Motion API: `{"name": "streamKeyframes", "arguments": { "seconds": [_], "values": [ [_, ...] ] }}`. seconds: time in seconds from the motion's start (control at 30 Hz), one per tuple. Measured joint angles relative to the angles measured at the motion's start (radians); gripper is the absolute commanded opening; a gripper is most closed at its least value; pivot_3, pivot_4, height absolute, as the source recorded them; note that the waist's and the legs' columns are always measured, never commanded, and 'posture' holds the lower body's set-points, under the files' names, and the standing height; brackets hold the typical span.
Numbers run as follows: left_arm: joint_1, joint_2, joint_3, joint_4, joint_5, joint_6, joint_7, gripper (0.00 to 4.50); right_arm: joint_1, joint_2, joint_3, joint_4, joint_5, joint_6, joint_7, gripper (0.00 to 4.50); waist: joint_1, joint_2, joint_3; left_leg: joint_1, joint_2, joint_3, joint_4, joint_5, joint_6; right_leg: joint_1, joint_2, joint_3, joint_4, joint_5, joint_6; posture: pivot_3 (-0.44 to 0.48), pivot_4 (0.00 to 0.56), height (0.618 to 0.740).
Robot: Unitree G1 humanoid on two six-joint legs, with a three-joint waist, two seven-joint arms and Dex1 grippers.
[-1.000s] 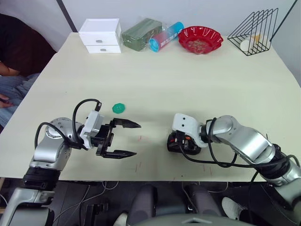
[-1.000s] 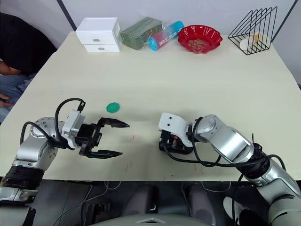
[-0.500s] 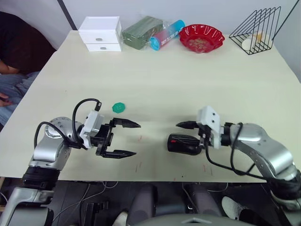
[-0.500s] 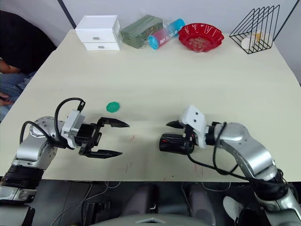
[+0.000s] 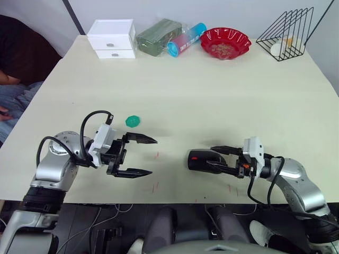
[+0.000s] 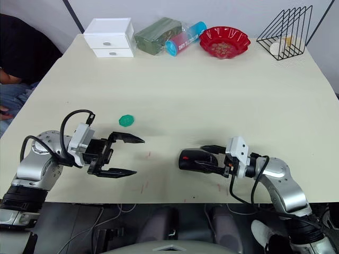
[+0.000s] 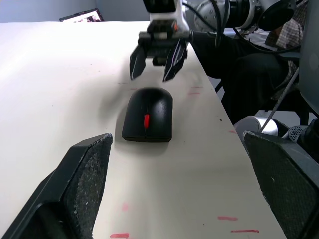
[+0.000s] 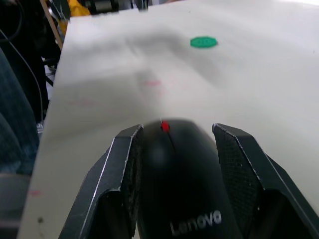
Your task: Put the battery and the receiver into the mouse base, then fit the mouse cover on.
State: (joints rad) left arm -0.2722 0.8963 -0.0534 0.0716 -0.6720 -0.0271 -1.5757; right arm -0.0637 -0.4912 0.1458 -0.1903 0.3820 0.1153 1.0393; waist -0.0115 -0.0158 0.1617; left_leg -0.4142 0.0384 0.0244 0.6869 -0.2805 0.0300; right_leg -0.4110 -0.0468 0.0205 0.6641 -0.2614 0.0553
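Mouse on table, cover on

Mouse cover (image 5: 201, 160) sits on the mouse base near the front edge of the table (image 5: 212, 90) (red wheel showing). My right gripper (image 5: 216, 159) has its fingers spread either side of the mouse's rear end, whether touching I can't tell. Left gripper (image 5: 142, 156) spread wide, empty, well apart. Green disc (image 5: 133, 121) beside it.

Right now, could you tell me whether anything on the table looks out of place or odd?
Nothing stands out. The black oval mouse with its glossy cover on sits flat, and the small green round disc lies apart on the cream table.
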Motion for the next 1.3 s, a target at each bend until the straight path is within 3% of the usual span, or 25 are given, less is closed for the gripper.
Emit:
{"name": "streamKeyframes", "arguments": {
  "seconds": [0.27, 0.53, 0.63, 0.8, 0.9, 1.0, 1.2, 1.3],
  "values": [
    [0.003, -0.002, 0.006, -0.001, 0.001, 0.010, 0.000, 4.50, -0.015, 0.001, 0.031, 0.078, -0.062, -0.104, 0.008, 2.31, -0.001, 0.000, 0.000, 0.002, 0.000, 0.000, 0.000, 0.001, -0.002, 0.001, 0.000, 0.000, 0.001, 0.000, 0.000, 0.000, 0.150, 0.740],
    [0.073, -0.025, 0.062, -0.025, 0.020, 0.090, 0.076, 4.50, 0.035, 0.001, -0.052, 0.070, -0.006, -0.105, -0.023, 2.31, 0.004, 0.000, 0.000, 0.002, 0.000, -0.001, 0.001, 0.002, -0.003, 0.002, 0.000, 0.000, 0.002, 0.000, 0.000, 0.000, 0.150, 0.740],
    [0.116, -0.042, 0.100, -0.044, 0.023, 0.130, 0.152, 4.50, 0.063, -0.016, -0.107, 0.048, 0.019, -0.105, -0.033, 2.31, 0.004, 0.000, 0.000, 0.002, 0.000, -0.001, 0.000, 0.002, -0.003, 0.002, 0.000, 0.000, 0.002, 0.000, 0.000, 0.000, 0.150, 0.740],
    [0.287, -0.163, 0.214, -0.114, 0.046, 0.187, 0.447, 4.50, 0.180, -0.037, -0.281, 0.053, 0.029, -0.127, -0.121, 2.31, 0.004, 0.000, -0.001, 0.001, 0.000, -0.002, 0.000, 0.002, -0.003, 0.002, -0.001, -0.001, 0.001, 0.000, 0.000, 0.000, 0.150, 0.740],
    [0.354, -0.202, 0.264, -0.150, 0.084, 0.199, 0.573, 4.50, 0.234, -0.027, -0.339, 0.056, 0.032, -0.136, -0.161, 3.06, 0.004, 0.001, -0.001, 0.003, 0.000, -0.001, 0.000, 0.002, -0.004, 0.002, -0.001, 0.000, 0.002, 0.001, -0.001, 0.000, 0.150, 0.740],
    [0.410, -0.239, 0.287, -0.185, 0.109, 0.213, 0.666, 4.50, 0.286, -0.013, -0.379, 0.069, 0.037, -0.150, -0.177, 4.42, 0.004, 0.000, -0.001, 0.005, 0.000, -0.001, 0.000, 0.002, -0.004, 0.004, -0.001, 0.000, 0.002, 0.001, -0.001, 0.000, 0.150, 0.740],
    [0.459, -0.275, 0.290, -0.225, 0.200, 0.242, 0.825, 4.50, 0.325, -0.003, -0.435, 0.101, 0.051, -0.174, -0.199, 4.42, 0.003, 0.001, -0.001, 0.007, 0.000, 0.000, -0.001, 0.002, -0.004, 0.006, -0.001, 0.001, 0.002, 0.001, -0.001, 0.000, 0.150, 0.740],
    [0.468, -0.285, 0.288, -0.236, 0.248, 0.242, 0.876, 4.50, 0.335, 0.000, -0.442, 0.133, 0.051, -0.193, -0.205, 4.42, 0.002, 0.001, -0.001, 0.017, 0.000, 0.001, -0.004, 0.002, -0.004, 0.015, -0.001, 0.002, -0.001, 0.000, -0.001, 0.000, 0.150, 0.740]
  ]
}}
